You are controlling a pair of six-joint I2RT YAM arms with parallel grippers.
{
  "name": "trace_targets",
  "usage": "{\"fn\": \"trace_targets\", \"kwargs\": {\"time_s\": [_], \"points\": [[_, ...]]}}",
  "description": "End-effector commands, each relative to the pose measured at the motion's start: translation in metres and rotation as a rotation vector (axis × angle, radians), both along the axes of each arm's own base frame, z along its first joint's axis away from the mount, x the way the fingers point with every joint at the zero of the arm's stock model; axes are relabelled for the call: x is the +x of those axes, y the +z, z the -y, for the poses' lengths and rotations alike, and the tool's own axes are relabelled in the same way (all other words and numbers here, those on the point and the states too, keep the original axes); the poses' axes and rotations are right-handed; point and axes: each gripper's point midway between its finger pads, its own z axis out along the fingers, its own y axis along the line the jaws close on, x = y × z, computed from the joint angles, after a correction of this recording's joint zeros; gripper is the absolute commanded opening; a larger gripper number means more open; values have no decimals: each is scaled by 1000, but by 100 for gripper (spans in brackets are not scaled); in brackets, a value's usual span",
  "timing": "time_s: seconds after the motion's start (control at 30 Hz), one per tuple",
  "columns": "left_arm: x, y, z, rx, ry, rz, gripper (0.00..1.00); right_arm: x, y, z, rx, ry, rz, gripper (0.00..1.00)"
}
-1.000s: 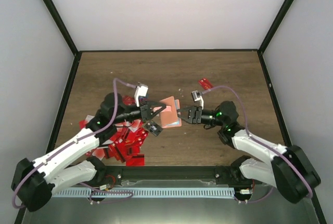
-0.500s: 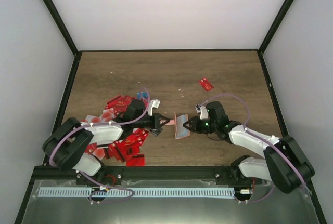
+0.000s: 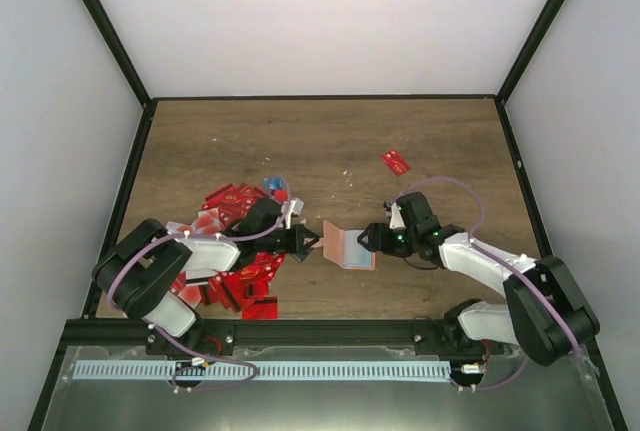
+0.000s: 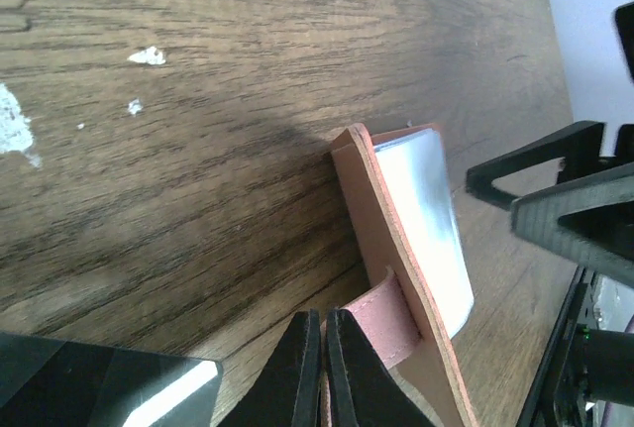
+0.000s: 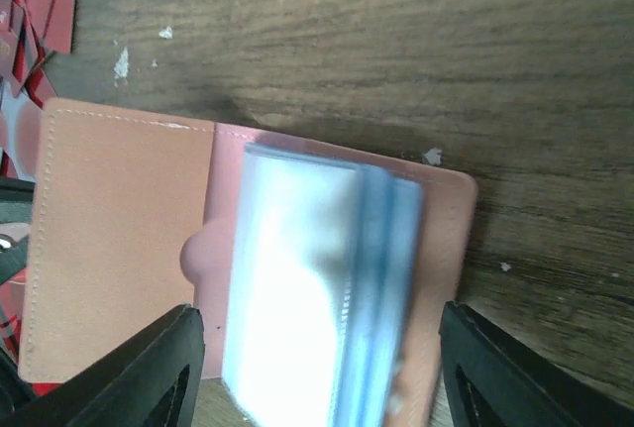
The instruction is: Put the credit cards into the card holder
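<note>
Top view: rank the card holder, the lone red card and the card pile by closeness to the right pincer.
1. Card holder, just left of the right pincer.
2. Lone red card, farther back.
3. Card pile, far left, beyond the holder.

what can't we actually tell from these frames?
Right wrist: card holder sleeves are blurred, so whether cards are inside is unclear.
Left wrist: the bottom edge cuts off the holder, and the left gripper hides its strap end.
Top: credit cards are too small to count, and the left arm covers part of the pile.
</note>
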Motion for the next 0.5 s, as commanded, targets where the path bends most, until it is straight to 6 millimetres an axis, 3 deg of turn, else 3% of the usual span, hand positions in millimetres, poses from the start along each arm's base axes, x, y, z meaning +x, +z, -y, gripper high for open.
{"fn": "trace_targets", "kwargs": {"time_s": [0.0, 0.17, 0.33, 0.47], "points": [[-4, -8, -2, 18, 1, 0, 4, 11, 25, 7, -37, -16, 81, 68], [-7, -10, -2, 26, -3, -4, 4, 2, 38, 0, 29, 9, 88, 68], [-8, -14, -3, 45, 0, -8, 4, -11, 36, -18, 169, 66, 53, 67], [-10, -16, -2, 49, -6, -10, 4, -14, 25, -21, 193, 68, 22, 66]]}}
